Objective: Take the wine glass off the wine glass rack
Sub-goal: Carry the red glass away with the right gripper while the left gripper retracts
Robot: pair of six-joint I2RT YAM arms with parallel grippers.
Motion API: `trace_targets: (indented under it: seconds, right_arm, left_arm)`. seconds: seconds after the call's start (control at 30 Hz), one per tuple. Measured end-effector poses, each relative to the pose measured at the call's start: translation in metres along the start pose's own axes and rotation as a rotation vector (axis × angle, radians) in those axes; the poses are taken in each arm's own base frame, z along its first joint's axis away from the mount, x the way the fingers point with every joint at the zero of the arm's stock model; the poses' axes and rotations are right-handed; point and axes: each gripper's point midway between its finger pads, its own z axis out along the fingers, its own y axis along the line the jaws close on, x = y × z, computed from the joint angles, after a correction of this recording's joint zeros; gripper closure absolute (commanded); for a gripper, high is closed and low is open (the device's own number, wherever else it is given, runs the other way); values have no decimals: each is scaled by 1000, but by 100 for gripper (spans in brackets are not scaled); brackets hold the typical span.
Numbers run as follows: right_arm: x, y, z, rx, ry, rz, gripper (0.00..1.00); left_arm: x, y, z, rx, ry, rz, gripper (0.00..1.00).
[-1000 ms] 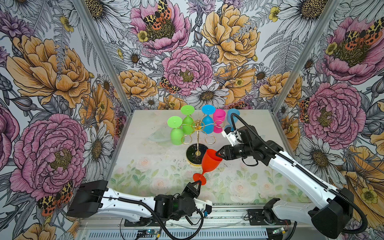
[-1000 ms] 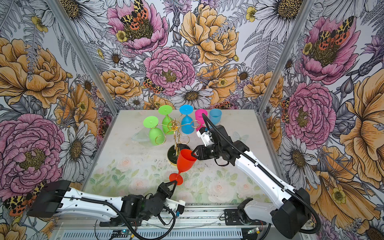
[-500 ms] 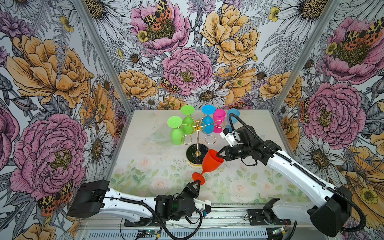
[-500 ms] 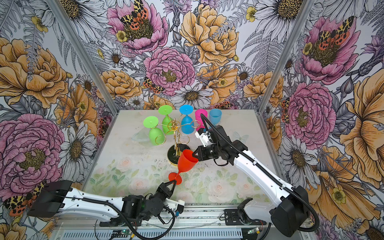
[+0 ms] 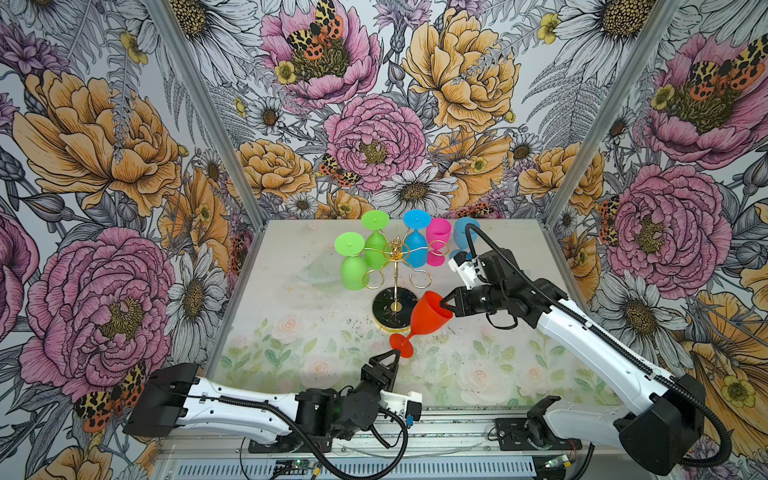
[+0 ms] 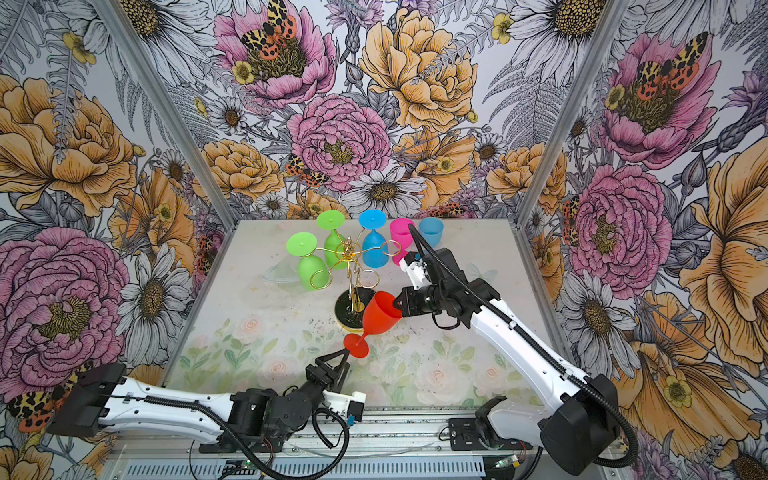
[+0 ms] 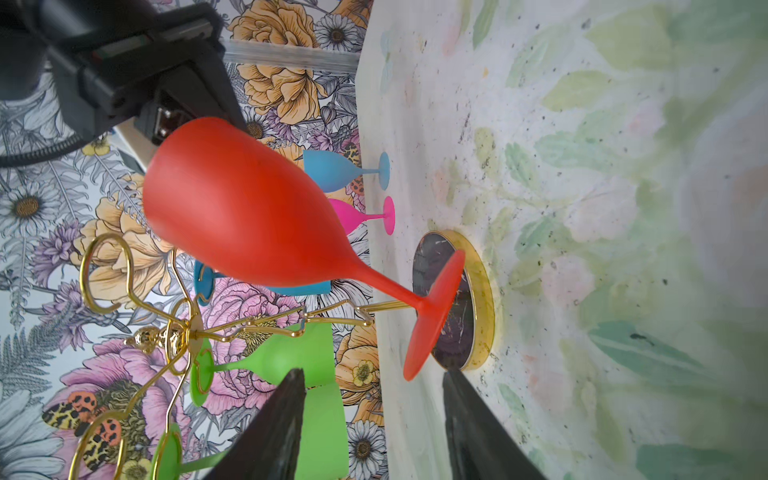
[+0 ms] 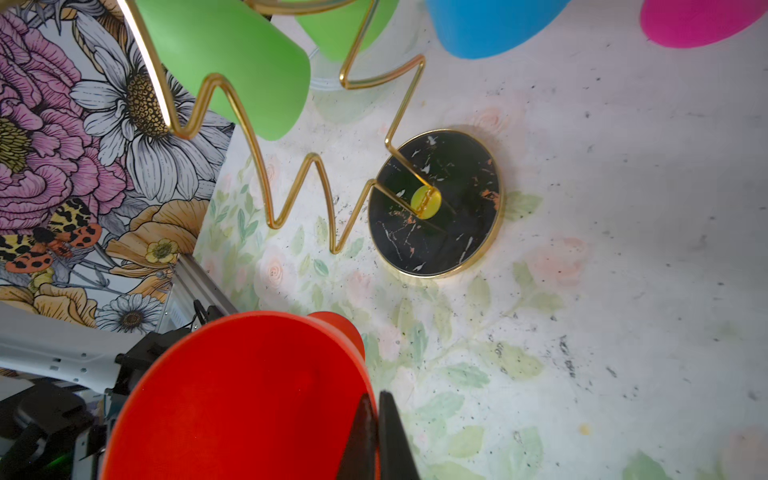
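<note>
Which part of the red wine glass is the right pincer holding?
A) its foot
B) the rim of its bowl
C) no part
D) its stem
B: the right pincer is shut on the bowl's rim of the red wine glass, seen closely in the right wrist view.

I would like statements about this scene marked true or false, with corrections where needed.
1. The right tool pinches the rim of the red wine glass. True.
2. The left tool is shut on that glass's foot. False: its jaws stand open near the foot.
3. Two green glasses hang from the wine glass rack. True.
4. The pink glass hangs from the rack. False: it stands on the table.
</note>
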Motion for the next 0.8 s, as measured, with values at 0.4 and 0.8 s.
trace_targets:
  seconds: [0.4,0.8]
  right_arm:
    - [-23,-64,-16,335,-87,-21,100]
    - [-83,-101,-11,579,-129,-74,100]
  left_arm:
    - [31,143,-36,-119,30,-830,29]
    - [127,164,-59,-255,167,-1326,27]
